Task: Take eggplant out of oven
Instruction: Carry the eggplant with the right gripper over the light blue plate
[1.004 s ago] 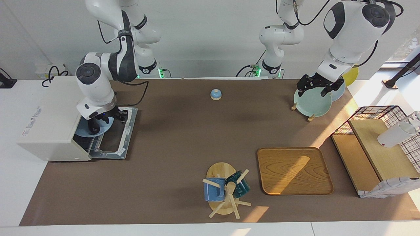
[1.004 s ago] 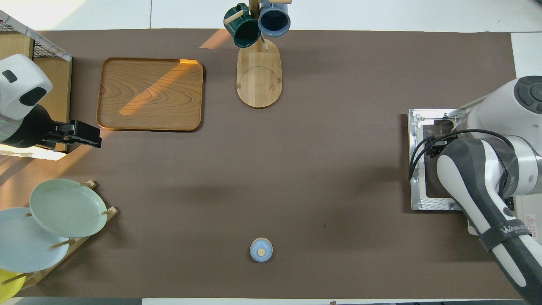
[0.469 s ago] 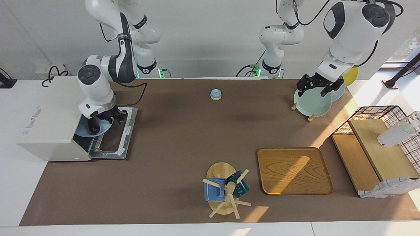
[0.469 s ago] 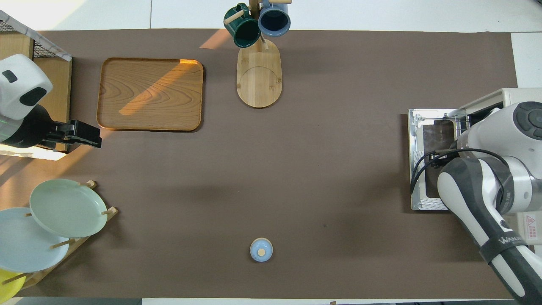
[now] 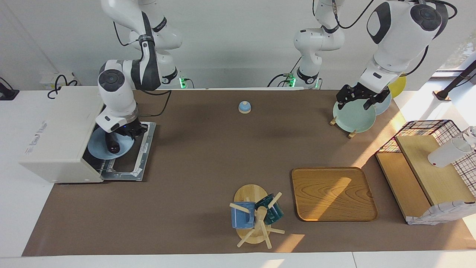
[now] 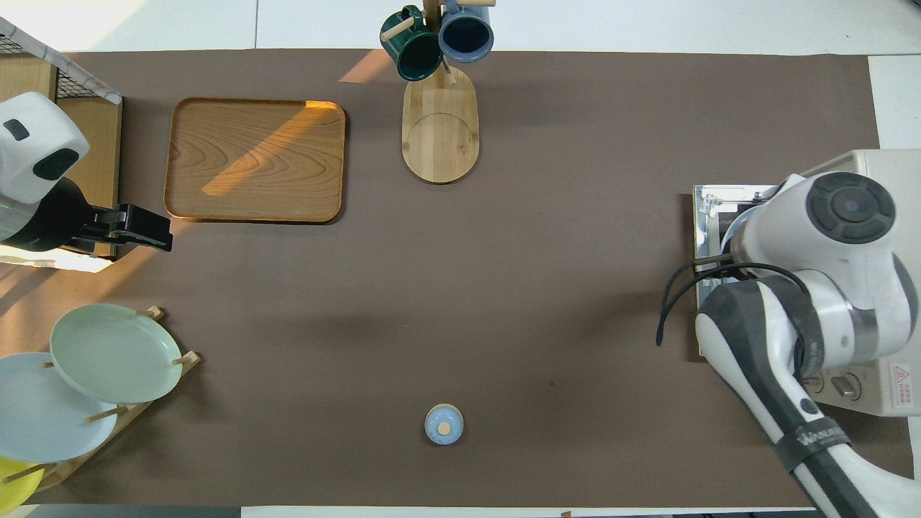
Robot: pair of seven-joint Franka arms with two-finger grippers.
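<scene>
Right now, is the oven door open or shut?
Open: the oven door lies dropped flat on the table, with the right claw over it.

In the overhead view, the right arm (image 6: 813,302) fills the lower right of the frame and covers most of the off-white oven (image 6: 888,165) at the right edge, leaving a strip of the oven's open door (image 6: 709,208) showing. The left gripper (image 6: 147,232) sits at the left edge below a wooden tray (image 6: 255,160) in the upper left, with a rack of plates (image 6: 108,352) in the lower left corner. At top centre two mugs (image 6: 435,39) hang over an oval wooden base (image 6: 440,129), and a small blue bell (image 6: 444,424) lies at lower centre on the brown mat (image 6: 504,288).
</scene>
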